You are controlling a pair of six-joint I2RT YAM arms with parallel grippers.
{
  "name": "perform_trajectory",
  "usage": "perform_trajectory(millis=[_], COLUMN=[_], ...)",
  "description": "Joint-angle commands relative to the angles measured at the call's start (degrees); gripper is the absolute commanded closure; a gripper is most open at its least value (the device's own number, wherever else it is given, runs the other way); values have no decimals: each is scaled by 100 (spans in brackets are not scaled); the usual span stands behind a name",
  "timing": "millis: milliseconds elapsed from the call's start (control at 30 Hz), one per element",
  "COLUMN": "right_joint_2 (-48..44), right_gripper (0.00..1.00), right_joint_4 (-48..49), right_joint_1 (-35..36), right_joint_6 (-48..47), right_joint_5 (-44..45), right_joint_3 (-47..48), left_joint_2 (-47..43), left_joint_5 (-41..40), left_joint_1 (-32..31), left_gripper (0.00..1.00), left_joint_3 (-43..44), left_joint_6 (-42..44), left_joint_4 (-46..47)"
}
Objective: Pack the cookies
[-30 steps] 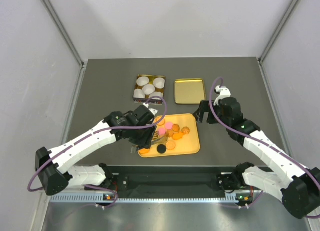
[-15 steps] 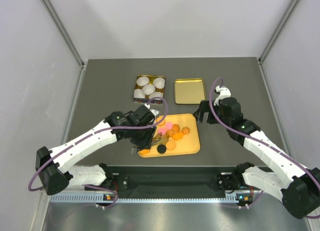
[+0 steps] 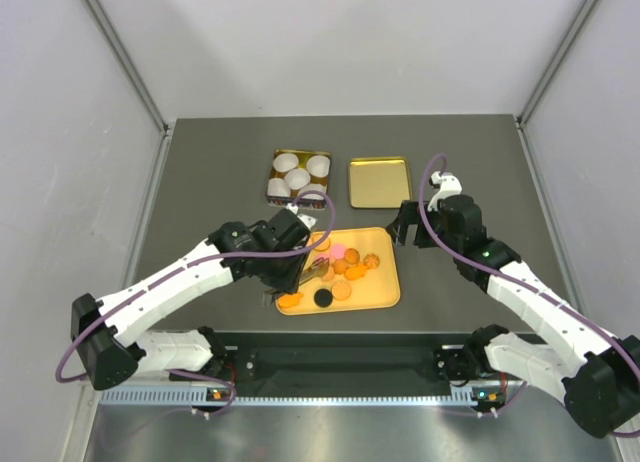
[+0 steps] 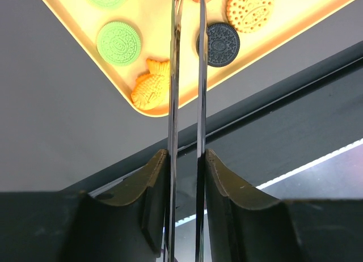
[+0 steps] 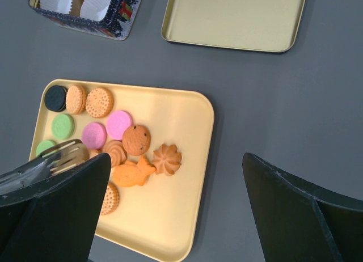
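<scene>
Several cookies [image 3: 345,265] in orange, tan, pink, green and black lie on a yellow tray [image 3: 386,293]. My left gripper [image 3: 297,265] is shut on metal tongs [image 4: 173,103], whose two blades run close together down to the cookies. The left wrist view shows a green cookie [image 4: 118,43], a fish-shaped one [image 4: 150,91] and a black one [image 4: 218,44] beside the blades; whether the tips hold one is hidden. In the right wrist view the tong tips [image 5: 59,155] sit by a pink cookie [image 5: 93,135]. My right gripper [image 5: 176,216] hangs open above the tray's right edge.
A patterned tin [image 3: 298,175] with white paper cups [image 5: 96,4] stands behind the tray. Its shallow gold lid [image 3: 379,182] lies to the right of it on the dark table. Grey walls close in both sides.
The tongs' blades have been squeezed closer together in my left gripper, which has shifted only slightly over the tray. The right arm has not moved.
</scene>
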Motion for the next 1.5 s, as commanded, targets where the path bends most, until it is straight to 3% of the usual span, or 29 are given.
perform_trajectory(millis=[0,133,333,1467], right_joint_2=[-97,-106,-88,-149], right_gripper=[0,0,0,0], right_joint_4=[199,199,190,199], right_joint_1=[-53,-53,-53,-53], right_joint_6=[-55,-64,-55,-64], right_joint_5=[38,38,38,47], right_joint_3=[-34,-25,-16,-42], left_joint_2=[-105,-88,17,255], left_joint_5=[-101,-67,-22,-13], left_joint_1=[-17,-17,-17,-219], left_gripper=[66,64,51,51], left_joint_3=[282,247,168,265], left_joint_6=[95,139,192,253], left_joint_4=[-108,-108,-108,-108])
